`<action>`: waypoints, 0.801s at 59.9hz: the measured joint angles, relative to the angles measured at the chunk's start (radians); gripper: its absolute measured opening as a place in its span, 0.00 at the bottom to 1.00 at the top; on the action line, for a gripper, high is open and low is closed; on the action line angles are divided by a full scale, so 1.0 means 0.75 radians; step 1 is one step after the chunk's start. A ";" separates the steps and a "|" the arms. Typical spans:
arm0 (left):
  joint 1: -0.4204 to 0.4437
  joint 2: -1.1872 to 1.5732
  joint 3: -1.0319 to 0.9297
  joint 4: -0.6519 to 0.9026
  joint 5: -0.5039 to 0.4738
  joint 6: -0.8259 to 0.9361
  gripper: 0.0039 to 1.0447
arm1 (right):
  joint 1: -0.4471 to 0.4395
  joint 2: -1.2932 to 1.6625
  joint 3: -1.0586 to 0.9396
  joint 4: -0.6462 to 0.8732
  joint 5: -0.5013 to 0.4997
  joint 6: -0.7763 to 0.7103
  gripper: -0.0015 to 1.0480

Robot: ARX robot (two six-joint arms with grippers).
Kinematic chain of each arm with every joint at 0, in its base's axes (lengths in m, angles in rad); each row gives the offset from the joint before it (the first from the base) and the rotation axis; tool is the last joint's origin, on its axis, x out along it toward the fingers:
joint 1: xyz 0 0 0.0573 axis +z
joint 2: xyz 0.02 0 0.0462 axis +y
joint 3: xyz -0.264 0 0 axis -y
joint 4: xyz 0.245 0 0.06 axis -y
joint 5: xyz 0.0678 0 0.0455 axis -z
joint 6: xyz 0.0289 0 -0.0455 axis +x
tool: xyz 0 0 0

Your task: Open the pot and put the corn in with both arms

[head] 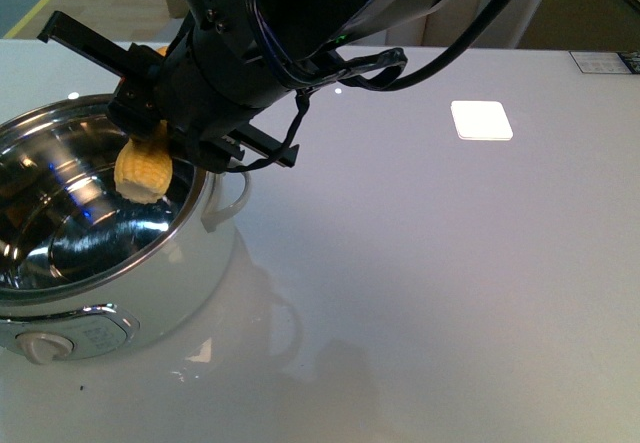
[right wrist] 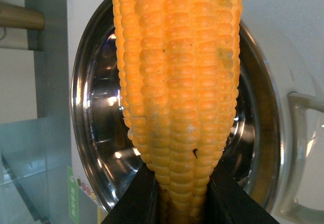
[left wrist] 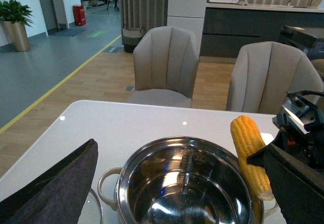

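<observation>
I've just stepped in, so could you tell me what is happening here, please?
The right tool is clamped on the corn, holding it roughly upright above the open pot, close to the rim. The pot's shiny inside has nothing in it, so the corn has not yet been released.

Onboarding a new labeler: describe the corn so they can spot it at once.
On the white table, find the big white pot with a shiny steel inside, at the left. A black arm reaches over its right side, and its tool pinches the corn: a bare yellow cob, tilted end down above the opening. Nothing else nearby is yellow.
</observation>
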 joint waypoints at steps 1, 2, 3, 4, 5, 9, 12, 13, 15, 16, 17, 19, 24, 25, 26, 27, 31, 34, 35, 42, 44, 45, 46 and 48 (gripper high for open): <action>0.000 0.000 0.000 0.000 0.000 0.000 0.94 | 0.001 0.003 0.005 -0.001 -0.001 0.001 0.14; 0.000 0.000 0.000 0.000 -0.001 0.000 0.94 | 0.003 0.008 0.013 -0.004 -0.003 0.003 0.14; 0.000 0.000 0.000 0.000 -0.001 0.000 0.94 | 0.004 0.010 0.018 -0.007 -0.004 0.003 0.14; 0.000 0.000 0.000 0.000 -0.001 0.000 0.94 | 0.007 0.013 0.027 -0.014 -0.005 0.004 0.14; 0.000 0.000 0.000 0.000 0.000 0.000 0.94 | 0.008 0.015 0.032 -0.019 -0.005 0.004 0.14; 0.000 0.000 0.001 0.000 0.000 0.000 0.94 | 0.016 0.028 0.062 -0.062 -0.006 -0.004 0.14; 0.000 0.000 0.000 0.000 0.000 0.000 0.94 | 0.022 0.037 0.079 -0.094 -0.009 -0.012 0.14; 0.000 0.000 0.000 0.000 0.000 0.000 0.94 | 0.026 0.041 0.086 -0.107 -0.009 -0.015 0.14; 0.000 0.000 0.001 0.000 -0.001 -0.001 0.94 | 0.032 0.050 0.095 -0.122 -0.009 -0.018 0.14; 0.000 0.000 0.000 0.000 0.000 0.000 0.94 | 0.034 0.052 0.097 -0.124 -0.008 -0.018 0.14; 0.000 0.000 0.000 0.000 0.000 0.000 0.94 | 0.036 0.055 0.101 -0.133 -0.011 -0.022 0.14; 0.000 0.000 0.000 0.000 0.000 0.000 0.94 | 0.039 0.062 0.105 -0.143 -0.013 -0.024 0.14; 0.000 0.000 0.000 0.000 -0.001 0.000 0.94 | 0.043 0.076 0.115 -0.168 -0.011 -0.033 0.14; 0.000 0.000 0.000 0.000 -0.001 0.000 0.94 | 0.043 0.078 0.118 -0.174 -0.010 -0.036 0.14; 0.000 0.000 0.000 0.000 -0.001 0.000 0.94 | 0.043 0.079 0.119 -0.177 -0.008 -0.037 0.14; 0.000 0.000 0.000 0.000 0.000 0.000 0.94 | 0.043 0.080 0.121 -0.181 -0.008 -0.039 0.14; 0.000 0.000 0.000 0.000 -0.001 0.000 0.94 | 0.043 0.083 0.123 -0.183 -0.008 -0.047 0.20; 0.000 0.000 0.000 0.000 0.000 0.000 0.94 | 0.043 0.083 0.124 -0.183 -0.007 -0.050 0.28; 0.000 0.000 0.000 0.000 0.000 0.000 0.94 | 0.043 0.083 0.124 -0.183 -0.008 -0.051 0.32; 0.000 0.000 0.000 0.000 -0.001 0.000 0.94 | 0.043 0.083 0.124 -0.183 -0.008 -0.052 0.54; 0.000 0.000 0.000 0.000 -0.001 0.000 0.94 | 0.043 0.082 0.123 -0.180 -0.008 -0.051 0.59; 0.000 0.000 0.000 0.000 -0.001 0.000 0.94 | 0.043 0.082 0.123 -0.179 -0.008 -0.051 0.60; 0.000 0.000 0.000 0.000 -0.001 0.000 0.94 | 0.043 0.082 0.121 -0.173 -0.008 -0.051 0.64; 0.000 0.000 0.000 0.000 -0.001 0.000 0.94 | 0.043 0.079 0.117 -0.171 -0.007 -0.051 0.69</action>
